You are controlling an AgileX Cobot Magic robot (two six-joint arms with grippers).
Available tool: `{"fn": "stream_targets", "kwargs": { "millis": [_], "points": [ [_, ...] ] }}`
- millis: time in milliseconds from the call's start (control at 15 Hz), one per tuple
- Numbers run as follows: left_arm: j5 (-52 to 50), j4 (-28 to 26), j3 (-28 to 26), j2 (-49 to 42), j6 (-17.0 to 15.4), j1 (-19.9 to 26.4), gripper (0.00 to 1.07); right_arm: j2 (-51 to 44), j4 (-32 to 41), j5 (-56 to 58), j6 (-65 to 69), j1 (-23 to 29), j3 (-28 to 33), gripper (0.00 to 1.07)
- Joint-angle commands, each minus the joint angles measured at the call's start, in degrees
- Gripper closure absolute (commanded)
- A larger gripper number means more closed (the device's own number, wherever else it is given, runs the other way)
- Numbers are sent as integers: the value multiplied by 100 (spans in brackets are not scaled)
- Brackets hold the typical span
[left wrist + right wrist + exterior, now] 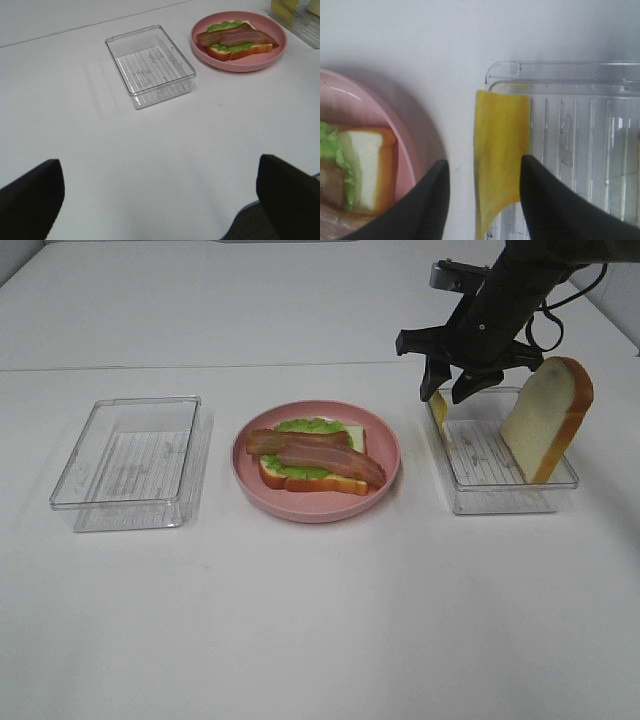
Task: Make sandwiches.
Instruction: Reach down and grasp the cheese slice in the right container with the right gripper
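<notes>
Yellow cheese slice (500,150) is leaning on the wall of the clear box (500,480) right of the pink plate (385,475), between the spread fingers of the right hand (446,395). Bread (300,481) with lettuce (310,427) and bacon (320,452) is lying on the plate. Left hand (160,165) is hanging with fingers apart.

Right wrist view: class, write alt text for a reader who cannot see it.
A yellow cheese slice rests on edge against the wall of a clear plastic container, between the open right gripper's black fingers. Beside it, a pink plate holds a bread slice topped with lettuce.
</notes>
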Motion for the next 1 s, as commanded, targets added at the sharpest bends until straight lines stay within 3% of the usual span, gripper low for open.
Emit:
{"fn": "stream_targets", "kwargs": {
  "millis": [67,800,867,933,1000],
  "points": [
    [-46,-23,6,-46,-6,6,7,6,-34,17,-52,-11,-23,65],
    [-46,-23,6,-46,-6,6,7,155,-52,17,-17,-11,-23,68],
    [-46,-23,6,-46,-6,6,7,155,-57,23,-17,-11,-23,94],
    [-46,-23,6,-46,-6,6,7,149,-69,34,-17,-11,-23,107],
    [-46,-23,6,-46,-6,6,7,149,-69,52,-17,-11,-23,107]
  ]
}}
